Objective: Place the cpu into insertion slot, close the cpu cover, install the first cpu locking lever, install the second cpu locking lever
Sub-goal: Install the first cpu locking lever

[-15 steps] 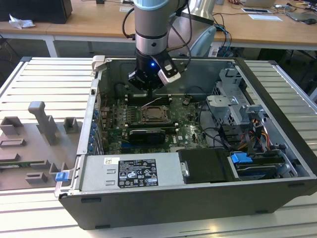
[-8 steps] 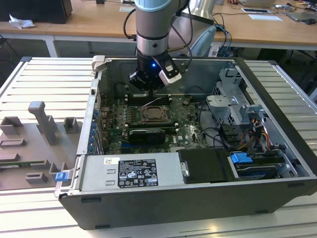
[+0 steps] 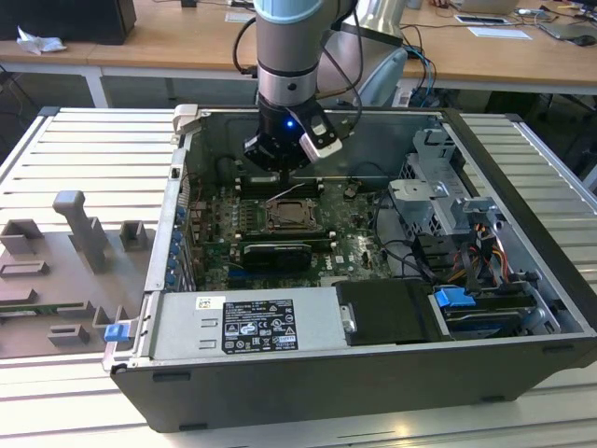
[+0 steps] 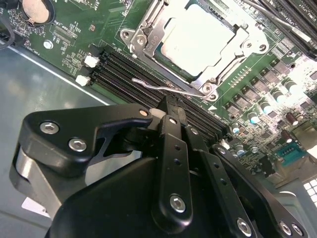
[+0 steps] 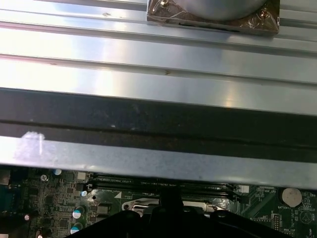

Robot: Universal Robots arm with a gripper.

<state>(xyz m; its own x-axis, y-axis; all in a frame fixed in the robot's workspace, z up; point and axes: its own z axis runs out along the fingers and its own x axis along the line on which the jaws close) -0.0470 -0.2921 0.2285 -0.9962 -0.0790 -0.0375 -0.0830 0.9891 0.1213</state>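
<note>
One cpu (image 4: 200, 37) beyond closed jaws.

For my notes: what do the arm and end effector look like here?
The arm is a silver-grey cylinder with a pale blue band, a black cable looping beside it and a blue light low on the wrist. The end effector is matte black linkage with silver screw heads.

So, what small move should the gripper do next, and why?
Probably lower the gripper slightly onto the locking lever. The cpu already sits under the closed cpu cover, and the lever's free end stands raised beside the gripper's tip.
</note>
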